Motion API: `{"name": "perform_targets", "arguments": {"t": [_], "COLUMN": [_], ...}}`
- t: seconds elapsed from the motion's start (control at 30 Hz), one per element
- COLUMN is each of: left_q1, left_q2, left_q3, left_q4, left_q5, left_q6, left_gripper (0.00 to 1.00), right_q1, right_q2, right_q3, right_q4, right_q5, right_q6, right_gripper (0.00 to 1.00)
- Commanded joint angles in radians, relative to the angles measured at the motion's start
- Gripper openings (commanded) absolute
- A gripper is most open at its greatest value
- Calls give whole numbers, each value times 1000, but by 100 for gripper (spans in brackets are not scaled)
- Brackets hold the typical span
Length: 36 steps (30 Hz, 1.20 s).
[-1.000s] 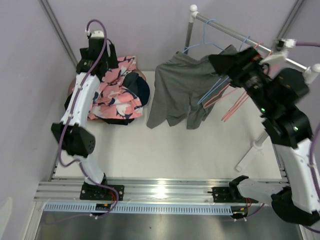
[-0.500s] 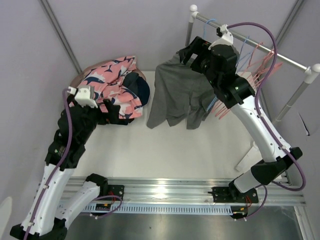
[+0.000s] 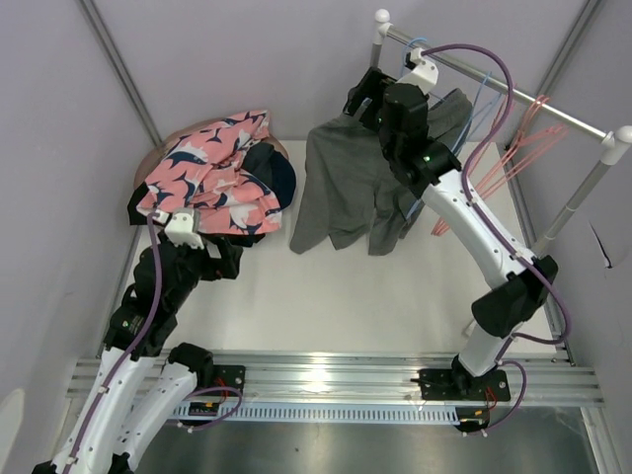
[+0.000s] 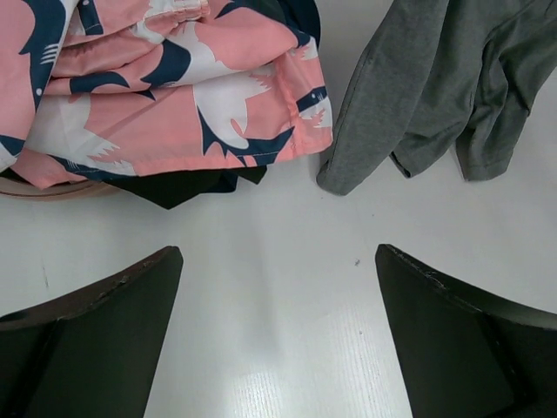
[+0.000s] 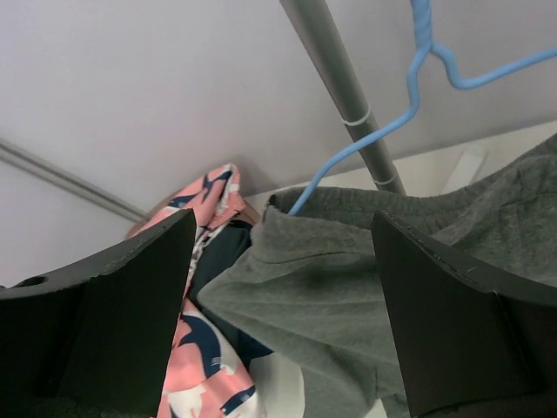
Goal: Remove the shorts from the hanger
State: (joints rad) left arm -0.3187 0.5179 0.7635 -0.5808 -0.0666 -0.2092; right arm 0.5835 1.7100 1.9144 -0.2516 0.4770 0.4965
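The grey shorts (image 3: 341,188) hang from a blue hanger (image 5: 418,78) on the rack's metal bar (image 5: 324,52). They are toward 1 o'clock on the surface (image 3: 326,286), and their legs drape down onto it. The right hand (image 3: 360,99) is at the 12 o'clock edge of this garment, by the waistband. Its fingers stand wide apart, with the grey cloth and the hanger's lower end showing in the gap. I cannot tell whether either finger touches the cloth, and nothing is gripped. Pink hangers (image 3: 513,138) hang bare further along the bar, toward 3 o'clock.

At 10 o'clock lies a heap with the pink printed shorts (image 3: 207,178) on top, the navy shorts (image 3: 279,176) at its 3 o'clock side and the black shorts (image 4: 187,185) poking out underneath. The left hand (image 4: 277,261) is just at 6 o'clock of the heap, over bare surface, spread fully and holding nothing.
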Motion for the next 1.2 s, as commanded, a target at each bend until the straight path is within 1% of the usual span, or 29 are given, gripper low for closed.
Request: {"name": "perform_targets", "arguments": {"t": [0.0, 0.23, 0.33, 0.37, 0.43, 0.53, 0.6, 0.77, 0.8, 0.83, 0.87, 0.93, 1.03, 1.07, 1.1, 1.13, 1.17], "left_q1": [-11, -14, -19, -20, -26, -31, -31, -31, -33, -33, -34, -37, -42, -43, -45, -46, -46], "left_q2": [10, 2, -5, -7, -7, -4, -2, 4, 2, 2, 2, 2, 2, 2, 1, 4, 4], "left_q3": [-3, -7, -10, -9, -15, -6, -7, -7, -6, -9, -7, -7, -7, -6, -6, -7, -9], "left_q4": [36, 42, 42, 41, 41, 39, 39, 38, 36, 38, 38, 35, 35, 33, 35, 35, 35], "left_q5": [13, 11, 11, 10, 8, 4, 4, 2, 1, 1, 1, -2, -4, -6, -6, -6, -6], "left_q6": [-7, -7, -6, -6, -7, -7, -6, -6, -6, -7, -7, -7, -7, -7, -7, -7, -9], "left_gripper": [99, 99, 99, 99, 99, 99, 99, 99, 99, 99, 99, 99, 99, 99, 99, 99, 99], "right_q1": [6, 1, -4, -5, -8, -19, -25, -31, -33, -34, -34, -34, -39, -37, -37, -37, -36], "right_q2": [34, 112, 138, 142, 151, 158, 158, 152, 151, 149, 149, 145, 142, 142, 142, 142, 143], "right_q3": [77, 150, 167, 170, 173, 181, 181, 181, 179, 179, 179, 175, 160, 156, 155, 150, 150], "right_q4": [63, 98, 109, 110, 117, 109, 104, 98, 98, 97, 95, 95, 98, 101, 103, 106, 107], "right_q5": [78, 124, 135, 144, 143, 143, 137, 135, 134, 132, 130, 138, 137, 135, 138, 137, 140], "right_q6": [2, -13, -9, -6, -4, 4, 8, 13, 16, 16, 17, 27, 48, 53, 56, 60, 65], "right_gripper": [87, 83, 76, 68, 61, 55, 40, 26, 22, 16, 15, 7, 0, 0, 4, 15, 31]}}
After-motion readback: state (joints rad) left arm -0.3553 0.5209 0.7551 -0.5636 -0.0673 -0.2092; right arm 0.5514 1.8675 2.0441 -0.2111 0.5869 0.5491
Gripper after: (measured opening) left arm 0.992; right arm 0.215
